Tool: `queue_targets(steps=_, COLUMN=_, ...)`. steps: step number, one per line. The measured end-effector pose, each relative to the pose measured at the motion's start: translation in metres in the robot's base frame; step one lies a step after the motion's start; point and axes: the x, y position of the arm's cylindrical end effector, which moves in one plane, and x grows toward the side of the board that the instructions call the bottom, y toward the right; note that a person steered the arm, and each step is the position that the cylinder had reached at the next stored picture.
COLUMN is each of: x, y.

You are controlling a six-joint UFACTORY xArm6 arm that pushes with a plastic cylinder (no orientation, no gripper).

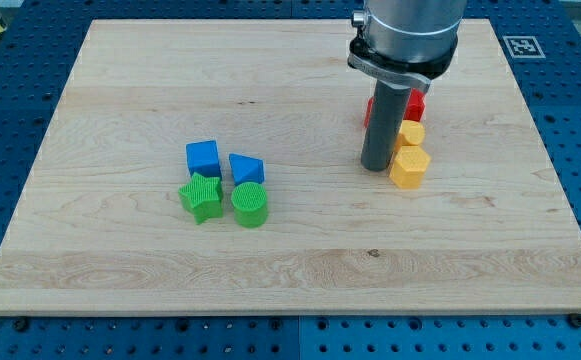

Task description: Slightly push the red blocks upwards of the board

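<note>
Two red blocks sit at the view's upper right, mostly hidden behind the rod: one [415, 104] shows to the rod's right, a sliver of the other [369, 110] shows to its left; their shapes cannot be made out. My tip [376, 167] rests on the board just below the red blocks and to the left of a yellow hexagon block [409, 168]. A second yellow block [411, 133] lies between that hexagon and the red block.
At the board's centre-left stand a blue cube [202, 157], a blue triangular block [246, 168], a green star block [201, 196] and a green cylinder [250, 204]. The wooden board [120, 80] lies on a blue perforated table.
</note>
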Motion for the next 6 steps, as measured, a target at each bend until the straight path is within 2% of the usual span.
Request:
queue_targets(steps=3, x=-0.046, y=-0.007)
queue_targets(steps=6, x=-0.074, y=-0.016)
